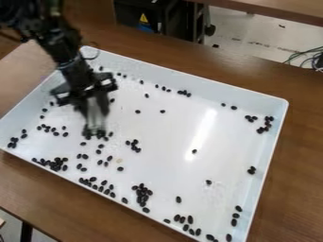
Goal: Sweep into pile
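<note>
farthest left of the claw, a smooth brown wood-grain table [31, 194] shows past the rim of a shallow white tray [19, 113], hard and slick, probably plastic. against that left rim sits a small cluster of black beans [12, 142], oval and lightly glossy. nearer the camera than the claw, and a little left, is a dense knot of beans [56, 164] by the near wall.

then comes the black claw [95, 132] itself, low over the tray, with a few loose beans [100, 146] just beside its tip on the near side. whether it is apart, together or clamped on something, i cannot tell.

right of the claw and nearer the camera, a band of beans [101, 185] runs aslant, its long axis along the near wall, and leads towards a tight clump [142, 194]. the coming sweep seems to turn on this: most of the closer beans lie on the claw's near side, so a push that way, angled right, would likely feed the clump. being small and rounded, they could roll or slip around the claw.

well right of the claw, 2 bunches lie by the far-right wall, an upper scatter [267, 122] and a lower knot [251, 170].
</note>
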You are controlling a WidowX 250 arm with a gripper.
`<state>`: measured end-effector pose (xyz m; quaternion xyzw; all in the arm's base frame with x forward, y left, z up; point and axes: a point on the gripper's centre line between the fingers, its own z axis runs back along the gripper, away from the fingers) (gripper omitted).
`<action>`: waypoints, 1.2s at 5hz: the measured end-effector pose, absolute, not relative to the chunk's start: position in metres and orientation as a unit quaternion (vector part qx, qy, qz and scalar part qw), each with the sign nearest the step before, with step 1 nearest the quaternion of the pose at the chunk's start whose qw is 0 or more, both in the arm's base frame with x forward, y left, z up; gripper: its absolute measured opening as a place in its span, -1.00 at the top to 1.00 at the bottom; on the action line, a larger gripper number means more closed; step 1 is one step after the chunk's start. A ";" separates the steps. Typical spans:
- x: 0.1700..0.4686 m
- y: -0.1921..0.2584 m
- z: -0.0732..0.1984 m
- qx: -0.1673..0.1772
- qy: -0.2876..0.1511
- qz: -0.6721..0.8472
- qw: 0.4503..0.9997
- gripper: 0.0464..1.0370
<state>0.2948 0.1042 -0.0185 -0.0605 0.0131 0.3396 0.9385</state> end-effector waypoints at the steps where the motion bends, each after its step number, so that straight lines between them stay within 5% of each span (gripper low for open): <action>1: 0.274 0.115 -0.015 -0.051 0.009 0.359 0.932 0.37; 3: 0.248 0.125 -0.006 -0.050 0.012 0.375 0.926 0.37; 4: 0.256 0.104 0.005 -0.061 0.016 0.347 0.936 0.37; 6: 0.305 0.004 0.039 -0.077 -0.051 0.236 0.967 0.37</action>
